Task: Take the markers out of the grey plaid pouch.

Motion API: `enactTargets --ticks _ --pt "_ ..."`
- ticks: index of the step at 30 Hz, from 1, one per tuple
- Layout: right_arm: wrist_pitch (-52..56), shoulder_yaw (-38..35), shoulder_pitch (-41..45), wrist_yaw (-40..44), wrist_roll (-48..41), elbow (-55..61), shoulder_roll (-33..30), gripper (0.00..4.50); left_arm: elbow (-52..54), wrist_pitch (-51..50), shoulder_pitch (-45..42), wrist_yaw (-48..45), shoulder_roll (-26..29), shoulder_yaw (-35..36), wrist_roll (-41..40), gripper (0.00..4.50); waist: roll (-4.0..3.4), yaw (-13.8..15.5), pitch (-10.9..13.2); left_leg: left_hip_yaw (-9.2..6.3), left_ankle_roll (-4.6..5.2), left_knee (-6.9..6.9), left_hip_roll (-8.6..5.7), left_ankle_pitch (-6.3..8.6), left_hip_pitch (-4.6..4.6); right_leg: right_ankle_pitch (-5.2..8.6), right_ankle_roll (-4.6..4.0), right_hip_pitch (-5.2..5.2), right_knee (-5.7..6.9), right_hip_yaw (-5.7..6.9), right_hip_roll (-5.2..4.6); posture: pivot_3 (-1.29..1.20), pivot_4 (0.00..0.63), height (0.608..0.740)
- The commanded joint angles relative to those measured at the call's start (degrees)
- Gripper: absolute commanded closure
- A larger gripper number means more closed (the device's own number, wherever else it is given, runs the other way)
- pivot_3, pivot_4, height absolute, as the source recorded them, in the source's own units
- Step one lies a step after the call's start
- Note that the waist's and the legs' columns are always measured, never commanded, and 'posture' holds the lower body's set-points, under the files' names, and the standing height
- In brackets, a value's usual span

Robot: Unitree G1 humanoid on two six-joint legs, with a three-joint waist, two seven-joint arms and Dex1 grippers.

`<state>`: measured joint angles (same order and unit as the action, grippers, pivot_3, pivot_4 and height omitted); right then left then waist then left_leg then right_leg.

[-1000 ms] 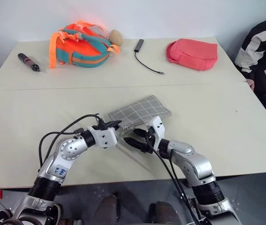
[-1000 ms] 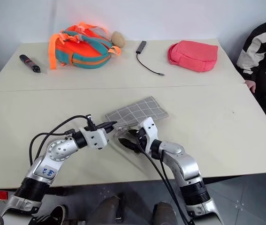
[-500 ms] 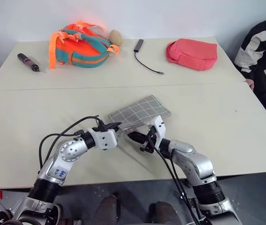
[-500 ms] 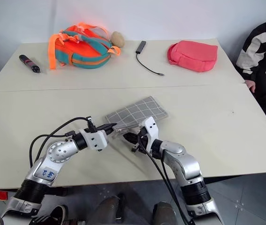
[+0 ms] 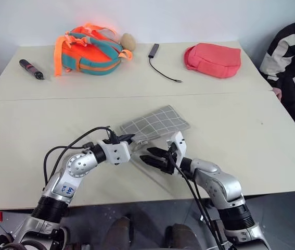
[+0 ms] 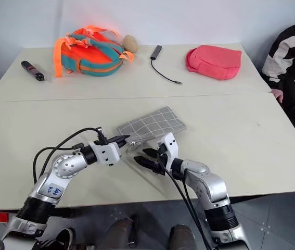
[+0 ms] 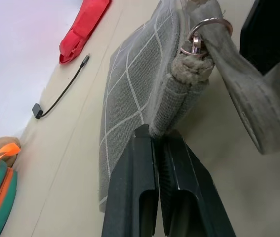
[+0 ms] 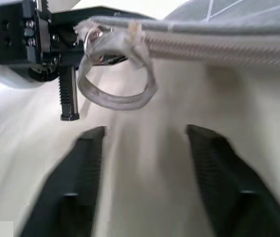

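- The left end effector (image 5: 131, 139) is clamped on the near corner of the grey plaid pouch (image 5: 155, 124), which lies mid-tabletop (image 5: 27, 130) with that corner lifted.
- The right end effector (image 5: 155, 157) hangs with fingers spread just before the zip end, holding nothing.
- Risk: a thin fabric pinch may slip if the right side tugs the pull, dropping the pouch flat.
- Count: one grey pouch, one pink pouch (image 5: 213, 59), one backpack (image 5: 88, 49), one cable (image 5: 163, 66), one black pen-like tool (image 5: 31, 69); no markers visible, presumably inside.

Two pale beige tables (image 5: 27, 130) stand end to end before a plain white wall (image 5: 199, 18).
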<state>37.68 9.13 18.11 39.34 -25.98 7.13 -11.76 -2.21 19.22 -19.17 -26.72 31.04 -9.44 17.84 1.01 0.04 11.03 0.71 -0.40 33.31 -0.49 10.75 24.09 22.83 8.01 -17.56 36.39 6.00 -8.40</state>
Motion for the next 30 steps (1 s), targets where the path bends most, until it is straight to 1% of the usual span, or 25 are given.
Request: enactTargets --ticks 1,6,12,15,20,21,22,23,28,30 --pt "-0.97 0.15 0.7 -0.25 -0.57 2.42 0.66 1.32 3.3 -0.32 -1.26 -0.59 0.13 0.78 -1.35 4.5 0.0 0.0 0.0 0.0 0.0 0.0 0.0 0.0 0.0 0.0 0.0 0.0 0.0 0.0 0.0 0.0 0.15 0.74" --pt "1.08 -1.57 1.72 -1.36 -3.84 2.41 3.83 1.32 4.06 -0.99 -1.45 -0.91 -0.36 0.34 -1.08 4.5 0.0 -0.02 0.0 0.0 0.0 0.0 0.0 0.0 0.0 0.0 0.0 0.0 0.0 0.0 0.0 0.0 0.15 0.74" --pt "-0.06 0.3 2.84 -1.37 -2.53 0.26 5.16 1.32 4.93 -1.54 -0.85 -0.84 -1.12 -0.28 -0.38 4.5 0.0 -0.03 0.0 0.0 0.0 0.0 0.0 0.0 0.0 0.0 0.0 0.0 0.01 0.0 0.0 0.0 0.15 0.74" --pt "-0.81 1.06 3.22 -1.39 -1.2 -0.78 4.88 1.94 5.07 -1.55 -0.8 -0.83 -1.03 -0.26 -0.36 4.5 0.0 -0.04 0.0 0.0 0.0 0.0 0.0 0.0 0.0 0.0 0.0 0.0 0.01 0.0 0.0 0.0 0.15 0.74" --pt "-1.32 0.44 2.65 -1.17 -0.9 -0.96 3.83 3.64 4.73 -1.3 -0.81 -0.71 -0.6 0.19 -0.44 4.5 0.0 -0.04 0.0 0.0 0.0 0.0 0.0 0.0 0.0 0.0 0.0 0.0 0.01 0.0 0.0 0.0 0.15 0.74" --pt "-1.25 0.12 2.48 -1.0 -1.1 -0.74 3.51 4.07 4.7 -1.23 -0.74 -0.61 -0.54 0.26 -0.39 4.5 0.0 -0.04 0.0 0.0 0.0 0.0 0.0 0.0 0.0 0.0 0.0 -0.01 0.01 0.0 0.0 0.0 0.15 0.74" --pt "-1.06 -0.31 2.38 -1.06 -1.44 -0.54 3.39 4.32 4.69 -1.16 -0.67 -0.54 -0.52 0.26 -0.32 4.5 0.0 -0.04 0.0 0.0 0.0 0.0 0.0 0.0 0.0 0.0 0.0 0.0 0.01 0.0 0.01 0.0 0.15 0.74" --pt "-1.02 -0.65 2.38 -1.3 -1.6 -0.51 3.38 4.46 4.68 -1.13 -0.62 -0.46 -0.53 0.25 -0.27 4.5 0.0 -0.03 0.0 0.0 0.0 0.0 0.0 0.0 0.0 0.0 0.0 0.0 0.01 0.0 0.01 0.0 0.15 0.74" --pt "-0.77 -1.22 1.71 -0.3 -2.02 0.68 2.16 4.46 4.63 -0.93 -0.18 -0.16 -0.46 0.25 0.09 4.5 0.0 -0.04 0.0 0.0 0.0 0.0 0.0 0.0 0.0 0.0 0.0 0.0 0.01 0.0 0.01 0.0 0.15 0.74" --pt "-0.49 -1.92 0.97 0.32 -2.43 1.7 0.78 4.46 4.33 -0.51 0.0 -0.19 0.06 0.61 0.07 4.5 0.0 -0.03 0.0 0.0 0.0 0.0 0.0 0.0 0.0 0.0 0.0 0.0 0.0 0.0 0.0 0.0 0.15 0.74"
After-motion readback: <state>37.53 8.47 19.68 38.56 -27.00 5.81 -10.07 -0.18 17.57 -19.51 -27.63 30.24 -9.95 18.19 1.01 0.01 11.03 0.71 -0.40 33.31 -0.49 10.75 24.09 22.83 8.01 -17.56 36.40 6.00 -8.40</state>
